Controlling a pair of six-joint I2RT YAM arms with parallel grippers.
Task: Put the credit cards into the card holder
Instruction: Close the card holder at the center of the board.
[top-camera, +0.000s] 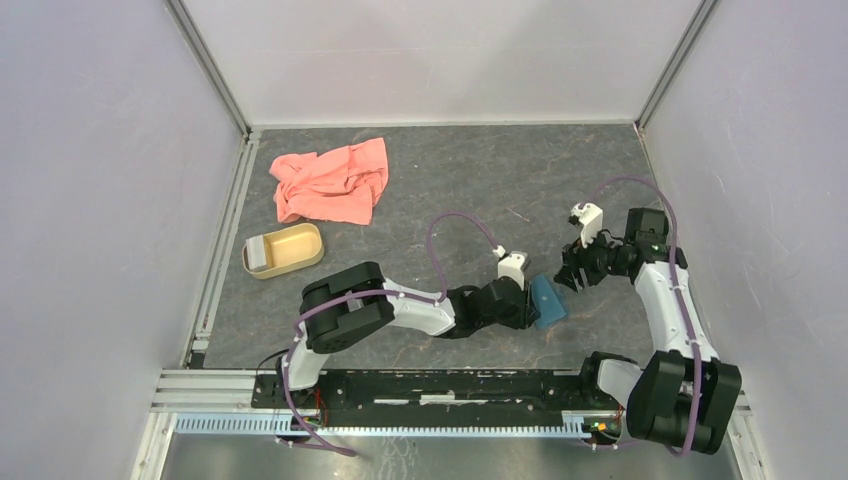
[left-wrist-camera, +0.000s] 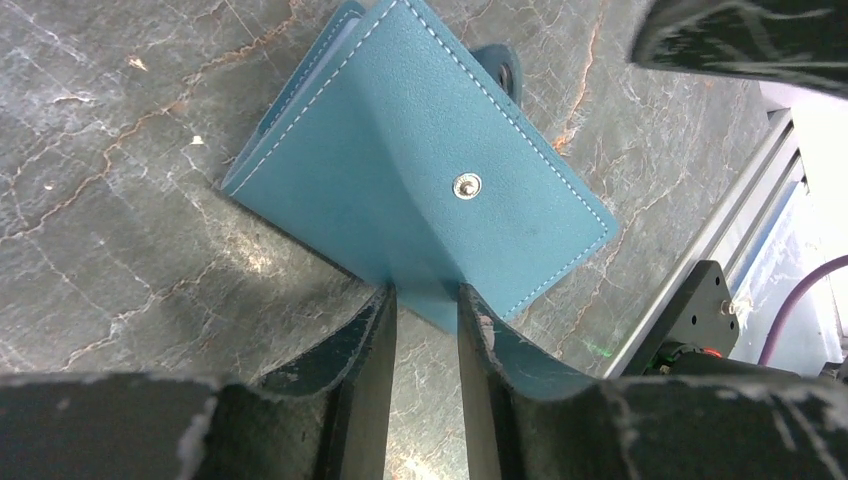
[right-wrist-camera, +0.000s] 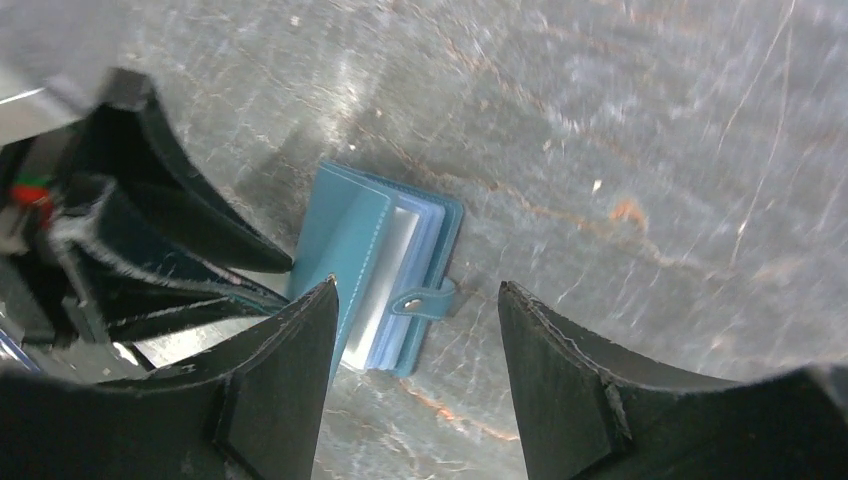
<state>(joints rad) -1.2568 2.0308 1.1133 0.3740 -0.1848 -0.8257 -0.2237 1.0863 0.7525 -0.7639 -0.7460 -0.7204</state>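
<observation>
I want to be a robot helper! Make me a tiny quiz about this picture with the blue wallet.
1. True or false: the left end effector pinches the flat teal stitched card holder.
2. The right end effector is: A open, B shut on a card.
3. What lies beside the tan oval dish, farther from the arms?
Key: 1 true; 2 A; 3 the crumpled salmon-pink cloth.

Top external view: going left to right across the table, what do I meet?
From the left: tan dish → left arm's fingers → card holder → right arm's fingers. The pink cloth overlaps the dish sideways, so it is left out.
</observation>
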